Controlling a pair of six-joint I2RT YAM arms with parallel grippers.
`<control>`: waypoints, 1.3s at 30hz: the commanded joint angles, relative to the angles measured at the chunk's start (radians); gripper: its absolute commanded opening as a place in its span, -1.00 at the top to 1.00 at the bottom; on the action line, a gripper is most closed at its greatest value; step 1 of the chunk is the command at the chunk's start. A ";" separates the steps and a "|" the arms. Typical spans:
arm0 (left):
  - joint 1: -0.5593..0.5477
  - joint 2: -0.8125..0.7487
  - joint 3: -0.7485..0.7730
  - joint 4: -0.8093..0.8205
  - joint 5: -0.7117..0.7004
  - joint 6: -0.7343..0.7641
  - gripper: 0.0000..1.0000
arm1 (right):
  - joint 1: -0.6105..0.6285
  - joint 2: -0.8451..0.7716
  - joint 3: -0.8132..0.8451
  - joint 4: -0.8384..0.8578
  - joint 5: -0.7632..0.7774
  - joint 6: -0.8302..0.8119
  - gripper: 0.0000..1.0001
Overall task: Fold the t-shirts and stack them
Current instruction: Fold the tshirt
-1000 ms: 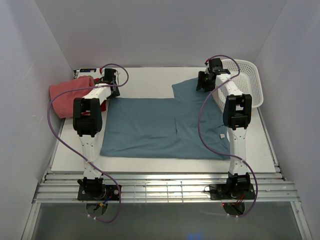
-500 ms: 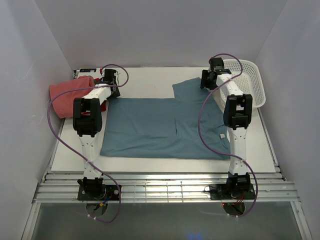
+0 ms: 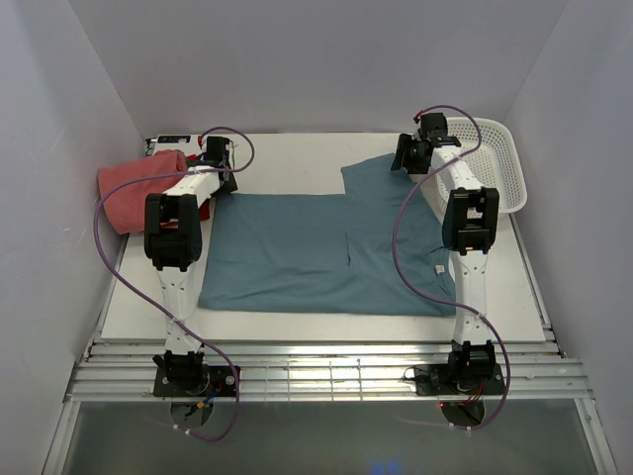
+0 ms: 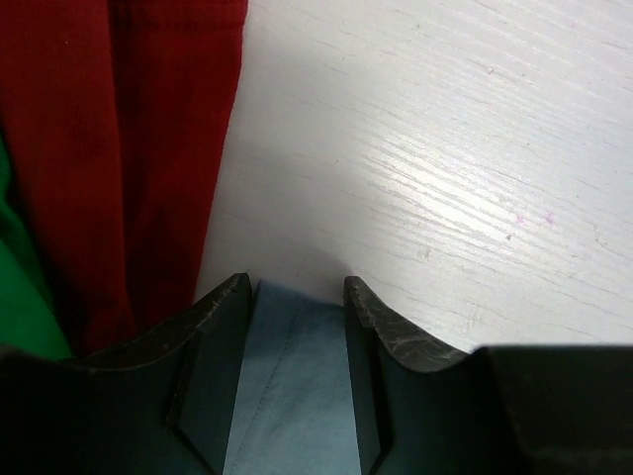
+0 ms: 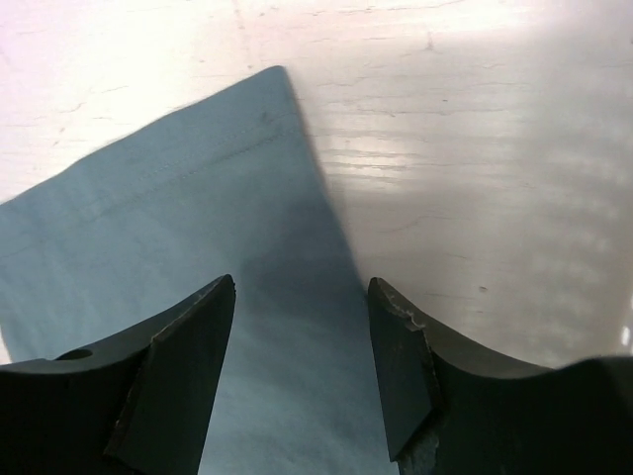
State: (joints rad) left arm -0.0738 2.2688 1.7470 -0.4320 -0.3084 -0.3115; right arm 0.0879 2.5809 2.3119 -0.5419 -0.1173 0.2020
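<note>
On the table, the teal-blue t-shirt lies flat. The left gripper, narrowly parted, straddles its far-left corner beside the red t-shirt, gripping nothing. The right gripper, wide apart, hovers over its far sleeve, empty.

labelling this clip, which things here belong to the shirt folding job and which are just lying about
Part of the job:
- teal-blue t-shirt, spread flat on the table
- salmon-pink shirt, at the left edge
- red shirt
- green shirt, beside the red one

Just lying about:
- white mesh basket, at the far right
</note>
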 commanded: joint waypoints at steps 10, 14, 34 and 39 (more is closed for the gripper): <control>0.003 -0.023 -0.033 0.003 0.025 -0.012 0.28 | 0.039 0.045 -0.023 -0.079 -0.094 -0.010 0.59; 0.003 -0.025 -0.038 0.003 0.019 -0.011 0.38 | 0.042 0.030 -0.046 -0.073 -0.065 -0.018 0.75; 0.003 -0.286 -0.273 0.163 -0.018 -0.037 1.00 | 0.047 -0.373 -0.426 0.161 -0.058 -0.065 0.84; 0.003 -0.417 -0.388 0.211 0.017 -0.040 1.00 | 0.047 -0.491 -0.551 0.158 -0.074 -0.082 0.85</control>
State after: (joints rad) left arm -0.0746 1.9938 1.3922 -0.2832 -0.3084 -0.3428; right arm 0.1295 2.1944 1.8076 -0.4217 -0.1768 0.1482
